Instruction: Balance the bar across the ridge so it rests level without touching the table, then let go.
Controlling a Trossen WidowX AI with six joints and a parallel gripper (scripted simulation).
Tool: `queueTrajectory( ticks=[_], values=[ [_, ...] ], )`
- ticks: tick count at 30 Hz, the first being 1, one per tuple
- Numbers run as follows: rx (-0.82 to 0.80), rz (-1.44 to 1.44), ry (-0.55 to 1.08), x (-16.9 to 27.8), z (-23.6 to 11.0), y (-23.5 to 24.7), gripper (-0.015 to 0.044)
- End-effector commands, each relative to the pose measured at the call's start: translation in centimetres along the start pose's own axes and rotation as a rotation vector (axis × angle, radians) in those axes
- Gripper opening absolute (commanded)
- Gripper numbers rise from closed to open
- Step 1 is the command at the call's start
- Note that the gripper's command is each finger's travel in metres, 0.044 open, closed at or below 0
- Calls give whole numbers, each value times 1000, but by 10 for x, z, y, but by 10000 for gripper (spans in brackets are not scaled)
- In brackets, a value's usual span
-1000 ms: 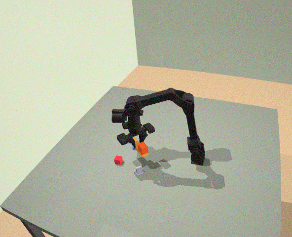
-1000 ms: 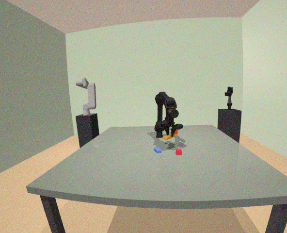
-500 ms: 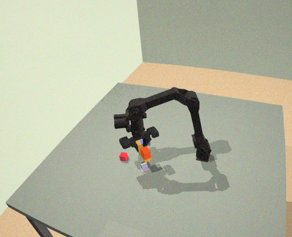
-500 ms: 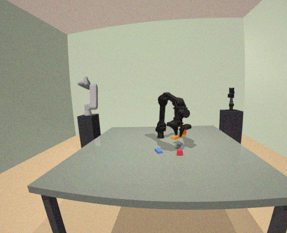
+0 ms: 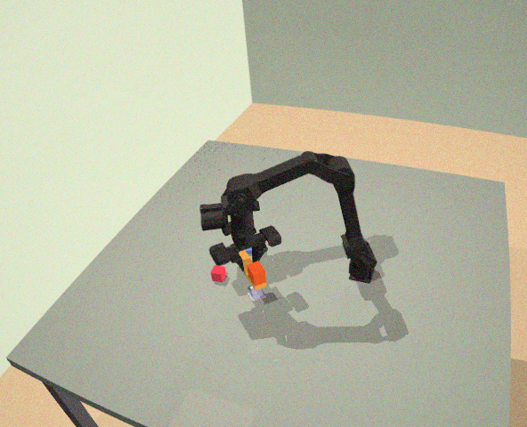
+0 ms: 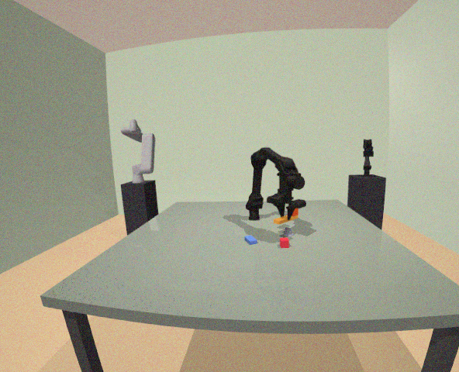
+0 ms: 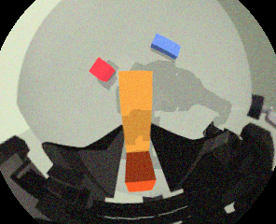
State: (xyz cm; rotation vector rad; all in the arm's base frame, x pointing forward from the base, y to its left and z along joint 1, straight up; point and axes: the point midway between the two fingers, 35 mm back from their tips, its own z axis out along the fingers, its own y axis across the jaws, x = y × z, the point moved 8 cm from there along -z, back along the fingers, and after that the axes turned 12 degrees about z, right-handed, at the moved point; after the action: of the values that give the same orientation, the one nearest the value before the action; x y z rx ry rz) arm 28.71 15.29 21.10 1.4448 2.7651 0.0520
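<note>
The orange bar (image 5: pixel 245 258) (image 6: pixel 279 221) (image 7: pixel 136 93) has a red-orange block (image 5: pixel 256 272) (image 6: pixel 295 212) (image 7: pixel 139 165) on one end. My gripper (image 5: pixel 247 265) (image 6: pixel 285 218) (image 7: pixel 137 126) is shut on the bar around its middle and holds it above the table, roughly level as far as I can tell. The small pale lavender ridge (image 5: pixel 255 294) (image 6: pixel 287 232) stands on the table, below the block end of the bar in the top view. The bar does not appear to touch it. The ridge is not visible in the wrist view.
A red cube (image 5: pixel 218 273) (image 6: pixel 284 242) (image 7: pixel 102 70) lies on the table (image 5: pixel 130 312) (image 6: pixel 181 280) near the ridge. A blue block (image 5: pixel 248 251) (image 6: pixel 250 239) (image 7: pixel 166 46) lies farther off, partly hidden in the top view. Two other arms stand on pedestals beyond the table.
</note>
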Motion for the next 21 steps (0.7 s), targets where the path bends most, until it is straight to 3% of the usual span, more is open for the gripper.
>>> queueTrajectory(
  ticks=[1, 21],
  values=[
    [4, 4, -1, 0, 8, -1, 0],
    [4, 5, -1, -1, 31, -3, 0]
  ],
)
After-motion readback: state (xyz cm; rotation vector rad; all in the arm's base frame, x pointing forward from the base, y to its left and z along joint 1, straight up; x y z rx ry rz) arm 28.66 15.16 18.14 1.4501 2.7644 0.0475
